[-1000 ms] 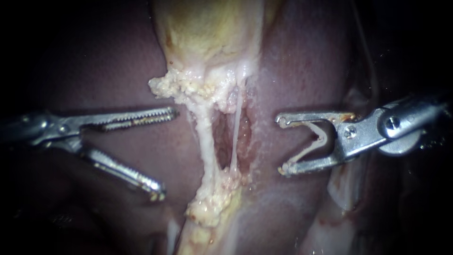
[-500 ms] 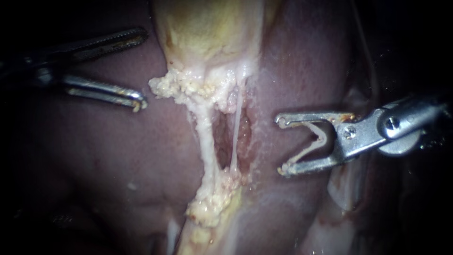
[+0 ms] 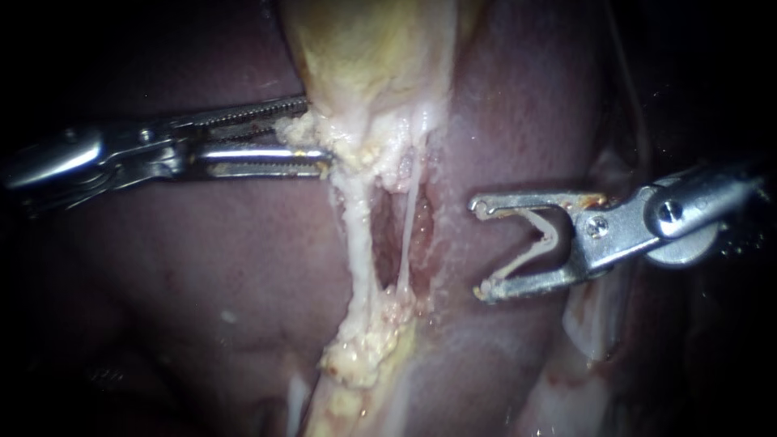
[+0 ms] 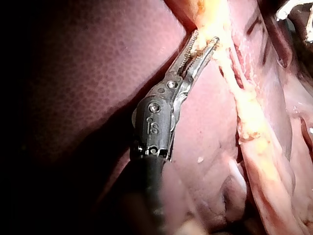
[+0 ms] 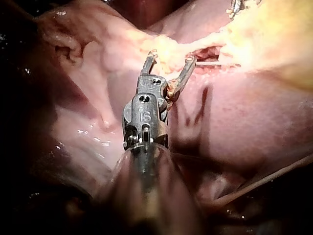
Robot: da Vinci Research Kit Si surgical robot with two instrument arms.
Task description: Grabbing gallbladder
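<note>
The yellowish gallbladder (image 3: 364,48) hangs down the middle of the endoscope view over the dark liver (image 3: 202,267). My left instrument (image 3: 316,129) reaches in from the left, its jaws closed down on the lumpy pale tissue at the gallbladder's lower left edge. In the left wrist view the left instrument (image 4: 205,39) has its two tips pinching that yellow tissue. My right instrument (image 3: 479,249) stands to the right of the tubes with its jaws wide open and a pale open clip in them. In the right wrist view the right instrument (image 5: 168,58) stays just short of the tissue.
Below the gallbladder run a thick pale tube (image 3: 356,235) and a thin tube (image 3: 407,235), with a reddish hollow between them. They meet in a fatty lump (image 3: 364,348). Liver lies on both sides.
My left instrument has moved right and down to the gallbladder's lower left edge, and its jaws have closed on the lumpy tissue there. The right instrument has stayed still.
</note>
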